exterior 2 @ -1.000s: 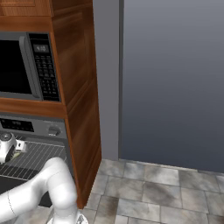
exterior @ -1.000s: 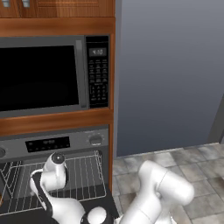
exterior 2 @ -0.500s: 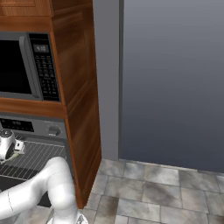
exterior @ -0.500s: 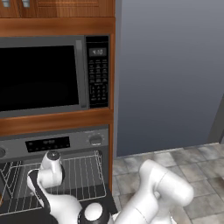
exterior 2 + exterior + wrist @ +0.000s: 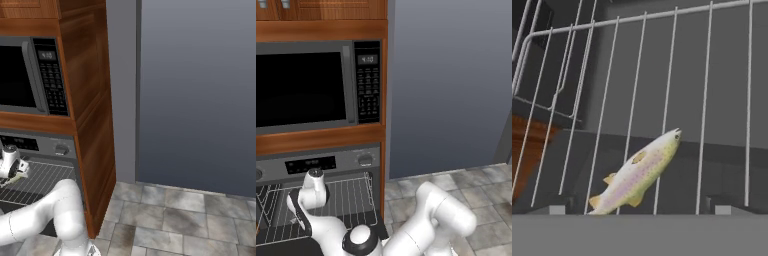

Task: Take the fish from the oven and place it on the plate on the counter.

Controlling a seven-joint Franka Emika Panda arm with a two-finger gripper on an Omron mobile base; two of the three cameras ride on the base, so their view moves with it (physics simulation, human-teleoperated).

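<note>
Between the tool (image 5: 640,210) tips, on the grey wire oven rack (image 5: 704,75): slim pale cream fish (image 5: 637,175).
Fish long axis runs from 7 to 1 o'clock; tool stands wide apart, holding nothing.

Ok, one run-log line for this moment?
phase: reach | gripper: open, over fish | fish: on oven rack, ungrasped

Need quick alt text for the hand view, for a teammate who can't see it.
A small pale fish lies diagonally on the oven's wire rack, head up to the right. The open gripper has its two grey fingertips on either side of it, not touching.
</note>
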